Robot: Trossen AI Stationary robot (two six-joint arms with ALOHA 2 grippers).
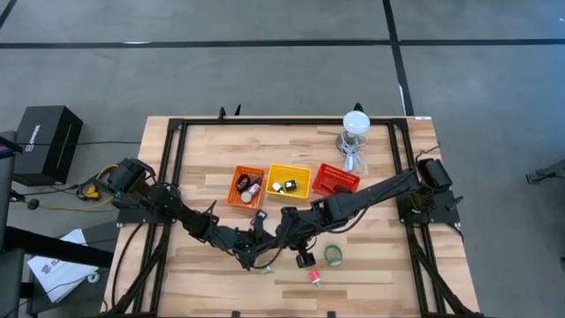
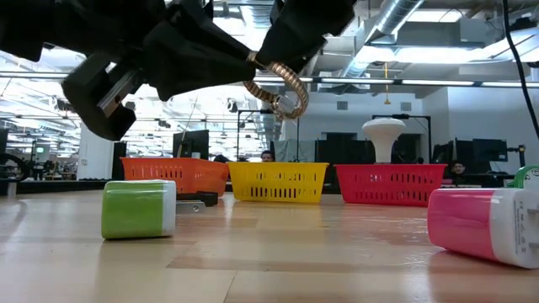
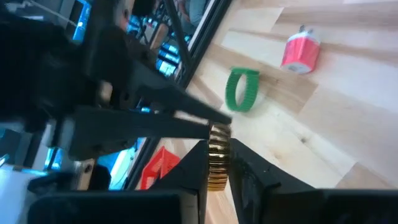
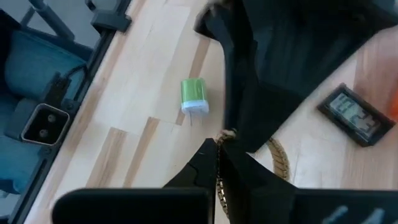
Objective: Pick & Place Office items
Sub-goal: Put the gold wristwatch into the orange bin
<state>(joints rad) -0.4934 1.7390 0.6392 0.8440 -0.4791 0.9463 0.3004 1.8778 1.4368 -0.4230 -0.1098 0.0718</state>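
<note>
A beige ribbed ring [image 2: 282,88] hangs in the air over the table's middle, between both grippers. My left gripper [image 3: 219,180] comes from the table's left and is shut on it. My right gripper [image 4: 219,171] comes from the right and is shut on it too. On the table lie a green ring [image 1: 333,255], a pink-red piece [image 1: 314,276], a green and white piece [image 4: 194,96], a small black piece [image 1: 305,259] and a black display unit [image 4: 351,118]. My left gripper pinches the beige ring's band [image 3: 217,163] between its two fingers, with the ring edge-on to the wrist camera and lifted clear of the table. My right gripper pinches the band [image 4: 219,186] on another side of the ring. Its fingers [image 3: 186,115] come to a point at the band [image 3: 219,129] there.
Orange [image 1: 246,186], yellow [image 1: 289,180] and red [image 1: 335,179] mesh baskets stand in a row just beyond the grippers, some with small items inside. A clear jar with a white top [image 1: 355,131] stands near the far edge. A black frame [image 1: 172,159] runs around the table.
</note>
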